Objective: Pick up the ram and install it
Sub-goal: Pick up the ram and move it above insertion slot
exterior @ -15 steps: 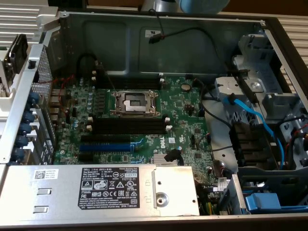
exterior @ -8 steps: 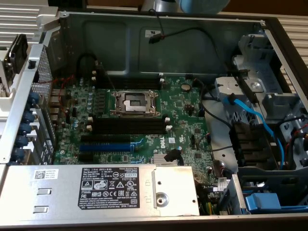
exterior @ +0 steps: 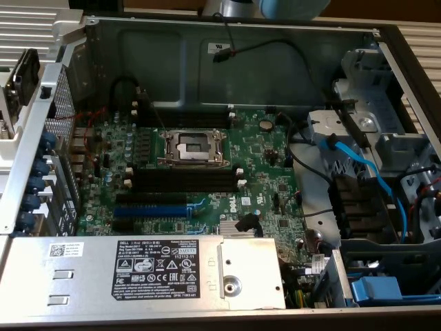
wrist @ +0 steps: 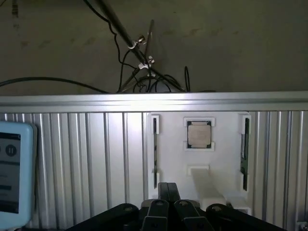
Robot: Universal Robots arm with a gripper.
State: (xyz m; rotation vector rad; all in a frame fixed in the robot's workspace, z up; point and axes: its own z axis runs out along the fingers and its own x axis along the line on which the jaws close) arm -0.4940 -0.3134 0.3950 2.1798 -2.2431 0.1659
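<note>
Ram (wrist: 244,153) stands on edge in the white holder (wrist: 222,144), untouched; gripper (wrist: 167,188) hovers nearby, jaws pinched together. Pickup stage, I judge: grasping needs them opened first.

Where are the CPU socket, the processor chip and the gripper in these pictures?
CPU socket (exterior: 193,147): exterior view, on its dark middle.
processor chip (wrist: 199,135): wrist view, on the middle of its metal top.
gripper (wrist: 168,188): wrist view, midway between its shut fingertips.

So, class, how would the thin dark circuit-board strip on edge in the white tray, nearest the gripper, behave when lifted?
The dark strip looks flat and narrow, so probably stiff and light. Gripped off-centre on its slim edge, it may twist.
</note>
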